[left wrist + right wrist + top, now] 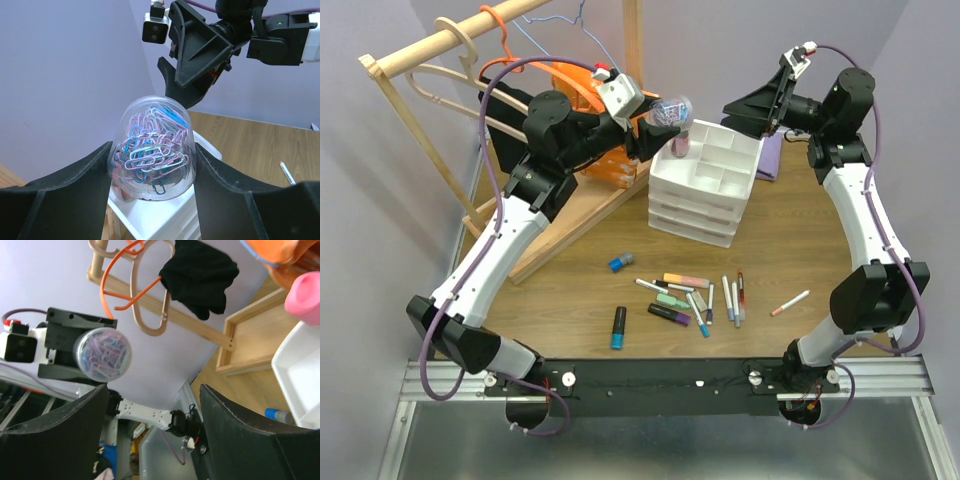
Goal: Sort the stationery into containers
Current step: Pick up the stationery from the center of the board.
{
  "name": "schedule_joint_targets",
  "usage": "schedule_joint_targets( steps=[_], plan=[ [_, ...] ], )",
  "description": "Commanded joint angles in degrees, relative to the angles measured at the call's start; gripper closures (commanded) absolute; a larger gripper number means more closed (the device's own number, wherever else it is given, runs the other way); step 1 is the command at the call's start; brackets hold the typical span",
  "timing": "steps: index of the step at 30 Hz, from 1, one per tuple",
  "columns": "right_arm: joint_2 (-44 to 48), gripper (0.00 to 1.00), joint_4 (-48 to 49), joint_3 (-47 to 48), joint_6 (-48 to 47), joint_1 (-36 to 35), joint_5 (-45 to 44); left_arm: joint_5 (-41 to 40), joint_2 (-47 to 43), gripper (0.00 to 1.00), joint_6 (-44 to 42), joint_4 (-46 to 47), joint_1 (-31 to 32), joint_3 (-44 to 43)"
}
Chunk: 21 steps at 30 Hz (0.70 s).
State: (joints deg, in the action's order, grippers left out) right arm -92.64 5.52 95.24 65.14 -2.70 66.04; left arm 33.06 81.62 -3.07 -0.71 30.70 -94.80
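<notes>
My left gripper (660, 122) is shut on a clear bottle of pastel paper clips (670, 108), held tilted above the left end of the white organiser's divided tray (725, 165). In the left wrist view the bottle (152, 150) sits between my fingers, over the tray (150, 220). A pink-capped bottle (680, 142) stands in the tray's left compartment. My right gripper (745, 108) is open and empty, raised behind the tray. Several pens and highlighters (690, 295) lie on the table in front. The held bottle also shows in the right wrist view (102, 354).
A blue highlighter (618, 327), a small blue-capped bottle (621, 262) and a lone pen (790, 302) lie apart from the cluster. A wooden clothes rack (420, 50) with hangers and an orange bag (575, 85) stands at the back left. A purple cloth (772, 160) lies behind the organiser.
</notes>
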Motion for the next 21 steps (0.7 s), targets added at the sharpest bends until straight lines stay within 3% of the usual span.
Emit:
schedule_joint_targets(
  steps=[1, 11, 21],
  plan=[
    [-0.3, 0.18, 14.1, -3.2, 12.3, -0.4, 6.6, 0.7, 1.9, 1.0, 1.8, 1.6, 0.0, -2.7],
    [-0.7, 0.18, 13.7, 1.6, 12.5, -3.2, 6.1, 3.2, 5.0, 1.0, 2.8, 3.6, 0.7, -3.7],
    [-1.1, 0.15, 10.7, -0.2, 10.3, -7.0, 5.3, 3.4, 4.2, 1.0, 4.4, 4.2, 2.4, -3.0]
  ],
)
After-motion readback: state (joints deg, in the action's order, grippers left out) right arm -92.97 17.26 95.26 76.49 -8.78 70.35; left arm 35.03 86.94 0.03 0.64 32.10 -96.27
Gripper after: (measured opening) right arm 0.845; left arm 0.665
